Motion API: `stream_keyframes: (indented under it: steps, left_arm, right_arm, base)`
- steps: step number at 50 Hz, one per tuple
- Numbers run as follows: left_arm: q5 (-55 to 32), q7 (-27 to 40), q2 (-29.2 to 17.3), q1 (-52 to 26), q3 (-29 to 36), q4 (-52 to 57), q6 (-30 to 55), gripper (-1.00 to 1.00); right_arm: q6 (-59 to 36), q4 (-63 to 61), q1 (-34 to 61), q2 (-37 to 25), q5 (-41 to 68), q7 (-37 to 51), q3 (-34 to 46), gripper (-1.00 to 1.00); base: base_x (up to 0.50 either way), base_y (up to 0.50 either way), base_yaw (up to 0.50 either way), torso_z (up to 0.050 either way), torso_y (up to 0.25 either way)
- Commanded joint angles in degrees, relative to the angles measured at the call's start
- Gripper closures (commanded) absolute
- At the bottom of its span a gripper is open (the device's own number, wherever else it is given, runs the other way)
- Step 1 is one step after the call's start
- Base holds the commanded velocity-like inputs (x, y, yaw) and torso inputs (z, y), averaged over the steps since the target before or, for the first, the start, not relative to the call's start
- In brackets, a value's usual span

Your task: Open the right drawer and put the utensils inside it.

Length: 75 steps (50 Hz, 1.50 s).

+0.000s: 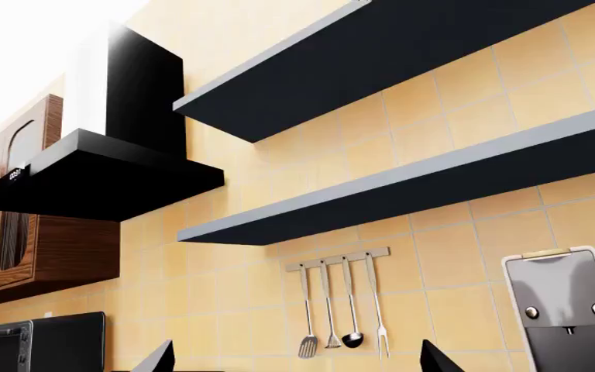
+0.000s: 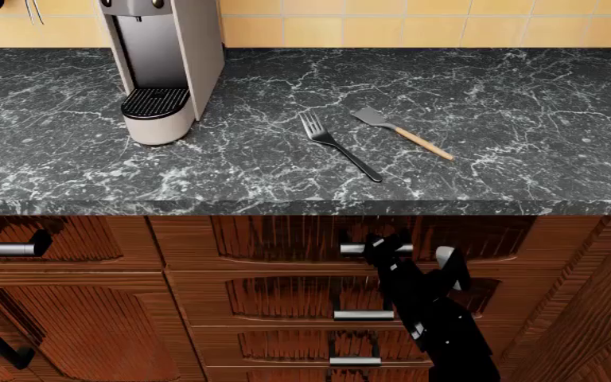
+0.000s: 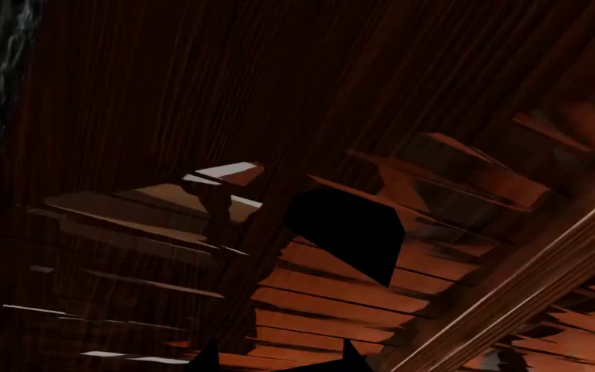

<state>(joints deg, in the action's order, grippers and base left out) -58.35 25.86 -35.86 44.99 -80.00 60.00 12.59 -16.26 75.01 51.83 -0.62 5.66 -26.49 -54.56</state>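
1. Dark-grey fork (image 2: 340,147) and wooden-handled spatula (image 2: 401,133): lying side by side on the veined black stone countertop (image 2: 518,103), near each other but apart, tines and flat head pointing towards the tiled wall, both outside any drawer.
2. Standing well off to their left: grey coffee machine (image 2: 162,64).
3. Below the counter edge: right drawer (image 2: 274,239), reddish-brown with an arched recessed panel, fully shut.
4. Right gripper (image 2: 382,245): reaching up on its black arm and sitting at the bar handle of that drawer; cannot tell whether clamped on the bar or only against it, since the right wrist view gives just jumbled wood surfaces and two dark tips.
5. Left gripper (image 1: 297,360): raised, facing the yellow tiled wall beneath two dark shelves (image 1: 401,194); tips spread wide, holding nothing.
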Motion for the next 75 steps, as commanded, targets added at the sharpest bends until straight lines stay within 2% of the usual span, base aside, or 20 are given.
stream_keyframes:
  steps: [1,4,5,6,8,9,15,19,25,32,34,39,44,45,51,56,75]
  left_arm:
    - [-1.41,-0.13,-0.12,0.00,-1.30,0.00,0.13,-1.00]
    - [-2.43,-0.09,-0.46,0.00,-2.30,0.00,0.40,-1.00]
    - [-2.35,-0.03,-0.56,0.00,-2.16,0.00,0.36,-1.00]
    - [-2.17,0.06,-0.64,0.00,-1.95,0.00,0.30,-1.00]
    - [-1.85,0.47,-1.07,0.00,-1.42,0.00,0.27,-1.00]
    - [-1.72,0.66,-1.27,0.00,-1.22,0.00,0.28,-1.00]
    - [-2.02,2.10,-3.26,0.00,-1.20,0.00,1.31,-1.00]
    - [-2.98,2.95,-4.80,0.00,-2.24,0.00,2.43,-1.00]
    - [-5.27,3.55,-6.15,0.00,-4.91,0.00,3.98,-1.00]
    - [-7.19,3.92,-6.81,0.00,-7.02,0.00,4.98,-1.00]
    - [-7.53,4.11,-6.94,0.00,-7.29,0.00,5.02,-1.00]
    - [-12.71,3.83,-7.59,0.00,-13.48,0.00,7.50,-1.00]
    - [-12.79,3.94,-7.36,0.00,-13.35,0.00,6.98,-1.00]
    - [-12.95,4.17,-7.65,0.00,-13.45,0.00,7.11,-1.00]
    - [-13.37,3.60,-7.01,0.00,-14.21,0.00,7.17,-1.00]
    - [-14.07,3.47,-7.00,0.00,-15.26,0.00,7.62,-1.00]
    - [-14.68,3.06,-6.70,0.00,-16.59,0.00,8.00,-1.00]
  right_arm:
    - [1.53,-0.10,-0.24,-1.32,-6.04,-3.42,2.62,1.00]
    - [1.28,-1.94,-1.65,-1.71,-7.88,-5.13,4.89,1.00]
    - [-2.38,-8.52,-3.76,-0.16,-8.38,-6.10,5.67,1.00]
    - [-5.47,-13.82,-5.84,0.58,-6.01,-6.22,8.51,1.00]
    - [-13.56,-28.63,-13.52,0.59,7.69,-2.90,19.72,1.00]
    - [-15.80,-33.67,-16.47,0.54,10.92,-2.12,21.79,1.00]
    - [-19.53,-44.27,-26.15,-0.44,17.59,-5.51,20.84,1.00]
    - [-22.30,-48.56,-30.90,-0.08,23.93,-7.74,17.45,1.00]
    - [-28.95,-58.57,-40.80,0.04,33.71,-13.22,19.10,1.00]
    - [-31.36,-64.45,-50.83,-0.26,40.53,-17.23,19.32,1.00]
    - [-31.31,-65.43,-53.63,-0.37,41.77,-18.56,19.40,1.00]
    - [-31.73,-67.30,-60.76,-1.06,42.41,-22.43,22.19,1.00]
    - [-29.82,-63.86,-64.45,-2.50,39.73,-26.02,25.62,1.00]
    - [-29.84,-61.53,-64.00,-3.00,39.25,-26.03,25.86,-1.00]
    - [-36.89,-52.48,-60.36,-6.76,38.23,-26.40,30.22,-1.00]
    - [-40.80,-50.40,-58.91,-8.52,37.25,-26.66,33.83,-1.00]
    - [-43.39,-56.58,-60.72,-10.11,37.19,-27.63,38.84,-1.00]
  base:
    - [0.00,0.00,0.00,0.000,0.000]
    - [0.00,0.00,0.00,0.000,0.000]
    - [0.00,0.00,0.00,0.000,0.000]
    - [0.00,0.00,0.00,0.000,0.000]
    - [0.00,0.00,0.00,0.000,0.000]
    - [-0.01,0.00,-0.01,0.000,0.000]
    - [0.00,0.00,-0.01,0.000,0.000]
    - [0.00,0.00,-0.01,0.000,0.000]
    - [0.00,0.00,-0.01,0.000,0.000]
    - [0.00,0.00,-0.01,0.000,0.000]
    - [0.00,0.00,-0.01,0.000,0.000]
    - [0.00,0.00,-0.01,0.000,0.000]
    - [0.00,0.00,0.00,0.000,0.000]
    - [0.00,0.00,0.00,0.000,0.000]
    - [0.00,0.00,0.00,0.000,0.000]
    - [0.00,0.00,0.00,-0.003,0.000]
    - [0.00,0.00,0.00,-0.001,0.000]
